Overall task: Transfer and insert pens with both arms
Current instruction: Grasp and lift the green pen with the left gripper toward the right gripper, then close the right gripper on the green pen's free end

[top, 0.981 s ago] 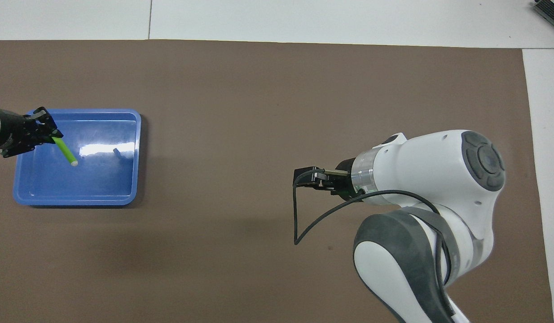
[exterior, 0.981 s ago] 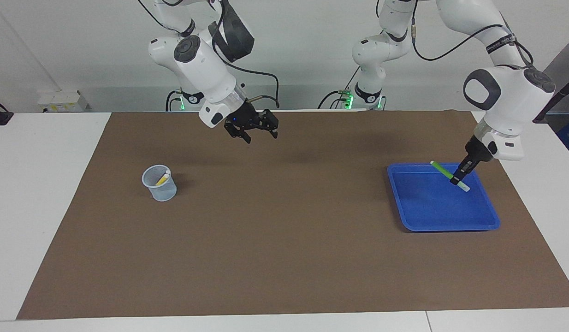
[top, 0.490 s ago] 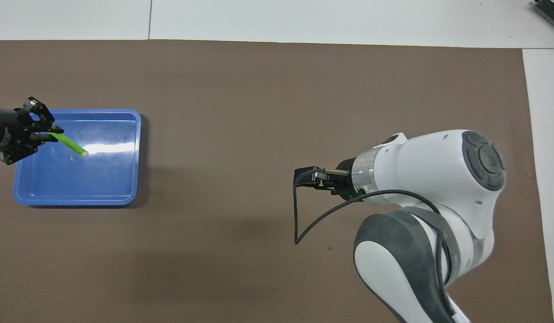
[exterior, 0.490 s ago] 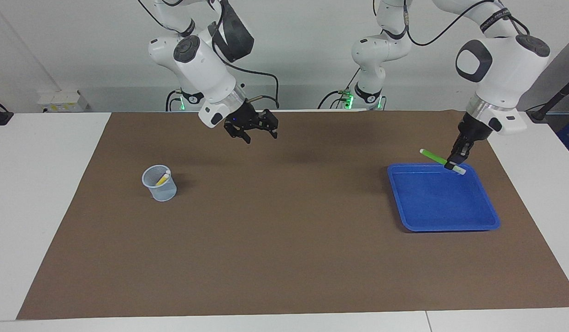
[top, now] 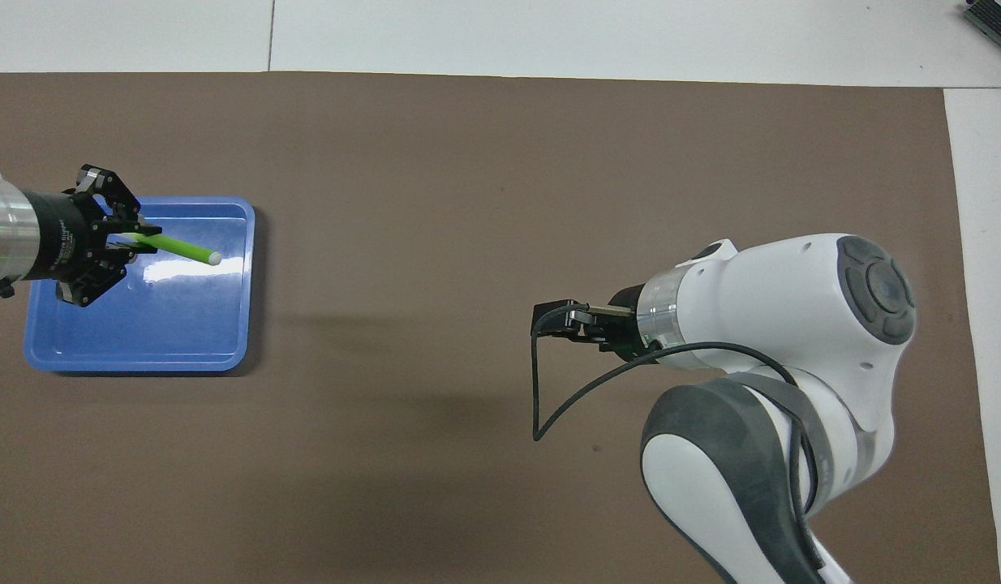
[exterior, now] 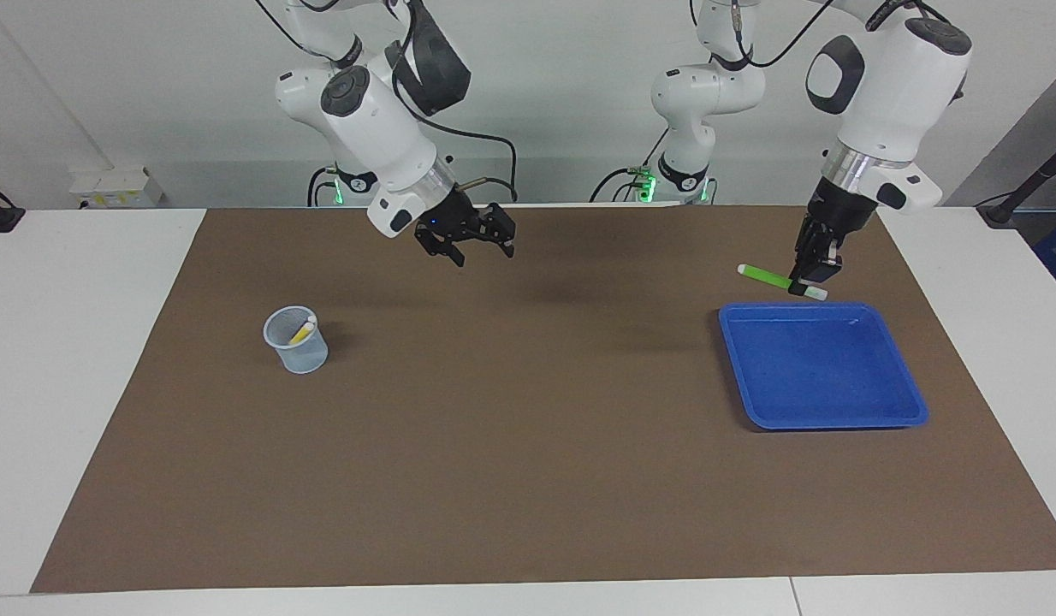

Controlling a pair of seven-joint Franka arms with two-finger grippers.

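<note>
jutting from left hand (exterior: pixel 815 275), green pen (exterior: pixel 765 275)

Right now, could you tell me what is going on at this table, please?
The left tool is shut on the green pen, holding it in the air over the blue tray, near the edge toward the table's middle; nothing else shows in the tray. The right tool waits open above the brown mat, holding nothing. A yellow pen already stands in the clear cup at the right arm's end of the table.
</note>
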